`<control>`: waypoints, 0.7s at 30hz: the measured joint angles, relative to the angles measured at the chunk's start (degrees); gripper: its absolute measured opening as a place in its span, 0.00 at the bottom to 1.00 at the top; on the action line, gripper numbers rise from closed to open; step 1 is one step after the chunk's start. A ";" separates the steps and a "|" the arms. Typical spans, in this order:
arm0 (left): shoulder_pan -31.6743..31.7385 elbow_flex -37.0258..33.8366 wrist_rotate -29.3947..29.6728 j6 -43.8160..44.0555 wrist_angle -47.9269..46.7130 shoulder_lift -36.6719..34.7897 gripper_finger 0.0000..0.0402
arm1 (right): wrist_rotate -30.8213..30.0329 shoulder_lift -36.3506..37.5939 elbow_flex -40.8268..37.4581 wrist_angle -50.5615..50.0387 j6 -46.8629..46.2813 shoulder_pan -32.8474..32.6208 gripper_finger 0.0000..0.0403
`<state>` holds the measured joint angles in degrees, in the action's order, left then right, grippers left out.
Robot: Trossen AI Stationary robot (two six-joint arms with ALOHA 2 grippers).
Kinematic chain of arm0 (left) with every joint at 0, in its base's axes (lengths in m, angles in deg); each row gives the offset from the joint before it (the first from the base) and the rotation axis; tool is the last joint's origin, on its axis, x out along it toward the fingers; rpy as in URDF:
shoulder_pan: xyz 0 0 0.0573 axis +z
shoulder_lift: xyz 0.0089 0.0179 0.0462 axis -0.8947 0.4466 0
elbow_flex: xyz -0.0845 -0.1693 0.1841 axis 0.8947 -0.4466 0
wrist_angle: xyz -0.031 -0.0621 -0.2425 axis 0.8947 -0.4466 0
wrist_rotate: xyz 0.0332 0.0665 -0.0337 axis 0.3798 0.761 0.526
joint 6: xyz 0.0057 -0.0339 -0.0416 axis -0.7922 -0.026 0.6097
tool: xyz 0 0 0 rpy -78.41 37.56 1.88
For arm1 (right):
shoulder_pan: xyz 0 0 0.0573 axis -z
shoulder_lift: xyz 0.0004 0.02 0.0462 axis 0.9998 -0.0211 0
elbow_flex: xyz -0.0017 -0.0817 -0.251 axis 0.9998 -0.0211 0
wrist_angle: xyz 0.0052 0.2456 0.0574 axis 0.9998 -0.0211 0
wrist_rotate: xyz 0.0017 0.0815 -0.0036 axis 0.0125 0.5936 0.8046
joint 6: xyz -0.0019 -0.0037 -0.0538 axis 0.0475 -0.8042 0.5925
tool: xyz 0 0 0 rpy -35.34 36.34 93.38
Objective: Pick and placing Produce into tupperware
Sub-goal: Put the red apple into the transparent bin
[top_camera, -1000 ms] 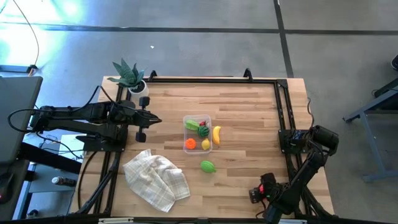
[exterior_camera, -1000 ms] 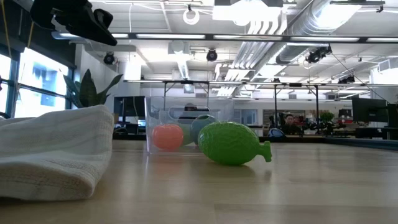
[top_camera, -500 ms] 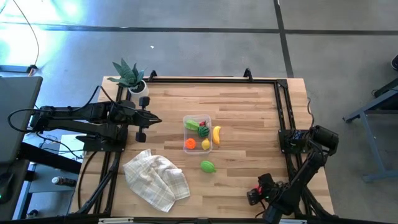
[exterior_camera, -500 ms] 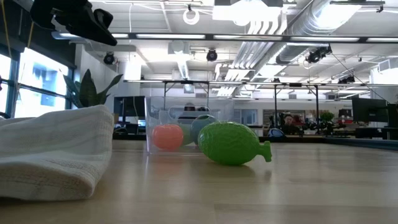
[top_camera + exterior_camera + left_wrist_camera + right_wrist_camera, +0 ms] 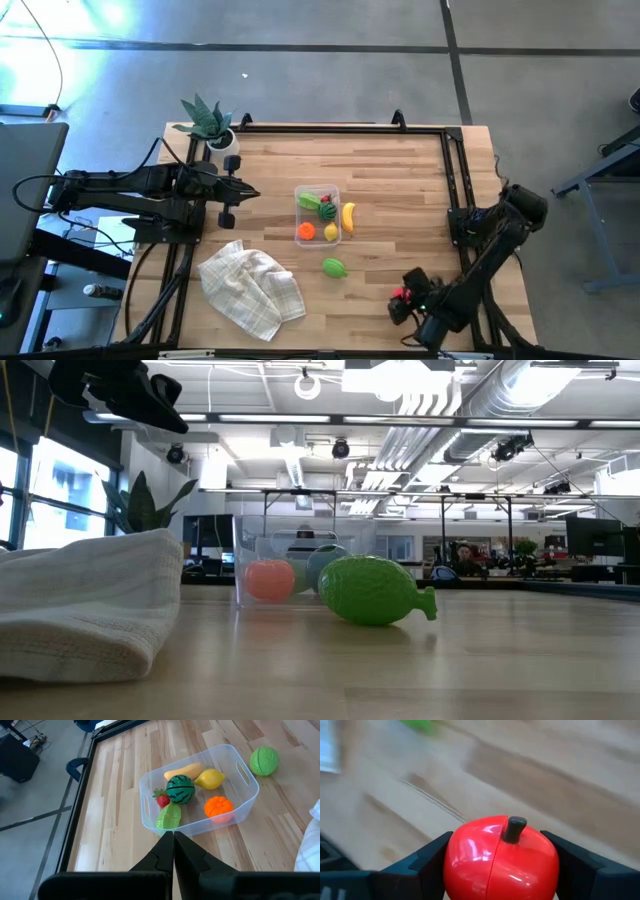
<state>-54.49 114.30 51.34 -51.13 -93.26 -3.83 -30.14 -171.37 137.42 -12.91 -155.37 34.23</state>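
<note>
Your right gripper [image 5: 500,870] is clamped on a glossy red apple [image 5: 500,857] with a dark stub stem, a seam running down its middle; the dark fingers [image 5: 427,860] press both sides of it; from above it sits near the table's front right corner, well apart from the tub [image 5: 318,214].

Your left gripper [image 5: 173,845] has its fingers pressed together, nothing between them; it hangs above the bare wood just short of the tub's near wall [image 5: 200,822]; from above the left arm lies across the table's left edge.

The tub is clear thin plastic, rectangular, rounded corners, slot handles at the ends; it stands mid-table on pale butcher-block planks [image 5: 400,180]. Inside: a ribbed orange fruit [image 5: 219,806], a smooth lemon [image 5: 210,778], a striped dark-green round melon [image 5: 180,789], a strawberry [image 5: 161,800], a light-green piece [image 5: 169,816]. The banana [image 5: 348,215] lies just beside the tub's right wall, outside it.

A bright green bumpy fruit [image 5: 378,591] with a pointed tip rests on the wood near the tub's front.

A crumpled white waffle-weave towel [image 5: 252,287] lies front left; a spiky potted plant [image 5: 208,122] stands at the back left corner.
</note>
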 joint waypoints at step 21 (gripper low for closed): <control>-0.01 0.00 -0.01 0.00 0.00 0.00 0.01 | 10.63 18.29 0.00 31.95 68.53 38.56 0.65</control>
<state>-54.49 114.30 51.33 -51.13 -93.26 -3.83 -19.51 -153.08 137.42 19.04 -86.84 72.78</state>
